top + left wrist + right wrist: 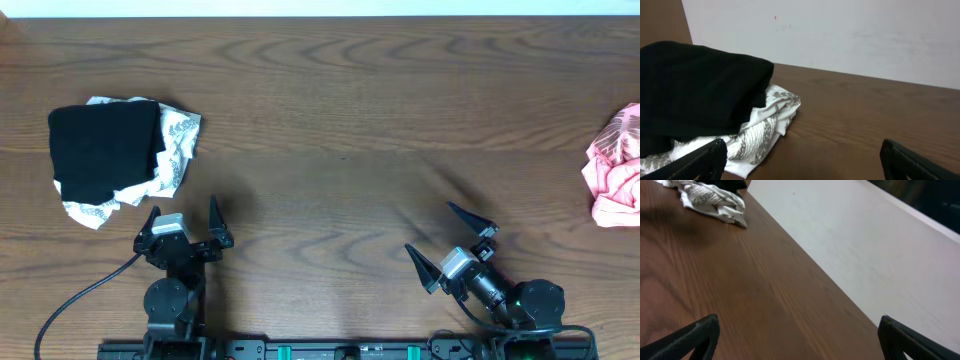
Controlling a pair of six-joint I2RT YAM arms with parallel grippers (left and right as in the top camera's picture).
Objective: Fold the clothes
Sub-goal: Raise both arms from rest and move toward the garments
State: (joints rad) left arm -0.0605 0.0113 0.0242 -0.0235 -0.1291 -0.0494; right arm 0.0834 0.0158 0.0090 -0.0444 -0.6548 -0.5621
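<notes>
On your brown wooden tabletop (330, 110), the right end effector (430, 228), lower right, gapes empty; so does the left end effector (184, 208), lower left. The pink T-shirt (618, 165) lies crumpled at the right edge, up-right of the right one, which is nearer.

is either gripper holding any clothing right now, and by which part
Nothing is held. The left gripper and the right gripper are both open and empty; the pink T-shirt lies bunched far to the right, untouched.
</notes>
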